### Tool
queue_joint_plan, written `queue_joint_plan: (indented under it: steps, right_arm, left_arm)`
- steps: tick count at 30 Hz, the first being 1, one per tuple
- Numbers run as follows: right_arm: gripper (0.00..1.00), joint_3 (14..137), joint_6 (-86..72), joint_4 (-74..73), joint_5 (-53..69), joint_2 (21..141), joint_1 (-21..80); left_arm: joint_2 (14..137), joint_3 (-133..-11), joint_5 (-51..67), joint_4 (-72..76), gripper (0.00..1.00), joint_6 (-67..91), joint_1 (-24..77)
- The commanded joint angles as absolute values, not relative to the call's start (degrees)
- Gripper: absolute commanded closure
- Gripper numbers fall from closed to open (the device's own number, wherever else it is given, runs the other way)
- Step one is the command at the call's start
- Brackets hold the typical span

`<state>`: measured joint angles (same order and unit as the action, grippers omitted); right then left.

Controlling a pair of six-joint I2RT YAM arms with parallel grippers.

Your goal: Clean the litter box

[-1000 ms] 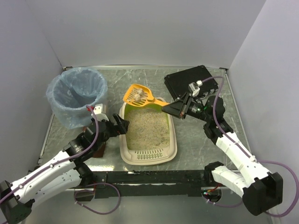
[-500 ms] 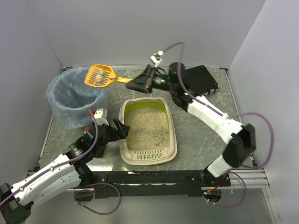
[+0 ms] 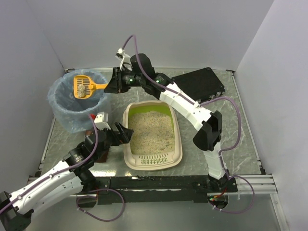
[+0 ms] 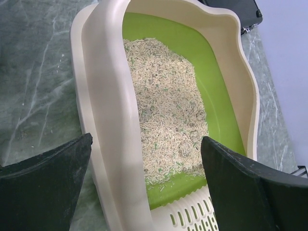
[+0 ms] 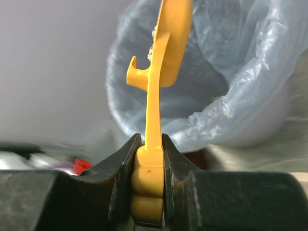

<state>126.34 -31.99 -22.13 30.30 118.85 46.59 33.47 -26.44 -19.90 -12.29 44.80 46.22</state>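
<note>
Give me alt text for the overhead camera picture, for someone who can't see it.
The right gripper holds an orange scoop carrying clumps over the blue-bagged bin. The left gripper sits open at the left rim of the litter box.

From high above and behind the arm bases, looking steeply down over the whole table (image 3: 240, 139), far enough back to catch the litter box (image 3: 154, 161), the bin (image 3: 65, 118) and the black case (image 3: 197, 84) together. Down on the left wrist, peering forward between its own spread fingers (image 4: 43, 187), tight over the litter box's left rim, same tray as mid-table overhead. On the right wrist, close in, staring along the clamped scoop (image 5: 153, 110) into the bin, same one as overhead's upper left.
</note>
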Motion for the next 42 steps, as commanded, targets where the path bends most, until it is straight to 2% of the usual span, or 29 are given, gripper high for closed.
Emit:
queue_joint_plan:
  steps: [1,4,6,10,12,19,23,29,35,38,42]
  right_arm:
    - [1.0,126.95,-6.09,-24.54,29.62,115.41,48.86]
    - [1.0,123.23,3.31,-22.06,29.44,112.15,50.35]
    - [0.95,123.4,10.26,-22.76,28.57,111.45,51.15]
    - [0.95,122.7,21.15,-23.55,19.53,110.65,53.78]
    - [0.95,122.78,21.53,-22.94,16.19,110.65,54.58]
    - [0.96,124.36,23.28,-23.29,19.07,108.9,54.58]
    - [0.96,124.54,25.22,-22.77,14.96,108.81,54.84]
    - [0.96,123.75,21.11,-22.5,13.97,105.65,54.58]
    - [0.99,121.04,3.89,-22.15,17.66,96.87,48.63]
    - [1.0,112.79,-5.25,-19.97,20.12,88.79,42.31]
    - [1.0,93.72,-10.45,-15.65,21.1,74.14,35.87]
  left_arm:
    - [33.92,-26.37,-20.74,-11.34,0.01,45.44,46.49]
    - [34.54,-26.28,-20.83,-10.55,0.01,45.79,46.49]
    - [34.98,-26.37,-20.74,-10.11,0.01,45.88,46.41]
    - [35.42,-26.72,-20.22,-9.14,0.01,45.88,46.49]
    - [35.25,-26.63,-20.21,-9.23,0.01,46.05,46.49]
    - [34.81,-26.72,-20.3,-9.58,0.01,47.02,46.49]
    - [34.63,-26.72,-20.74,-10.28,0.01,47.28,46.49]
    - [34.63,-27.33,-21.71,-11.16,0.01,47.02,46.49]
    - [37.25,-30.23,-23.29,-12.04,0.01,47.11,46.41]
    - [39.28,-31.81,-23.47,-12.13,0.01,46.5,46.49]
    - [45.6,-34.36,-25.31,-13.45,0.01,46.41,46.49]
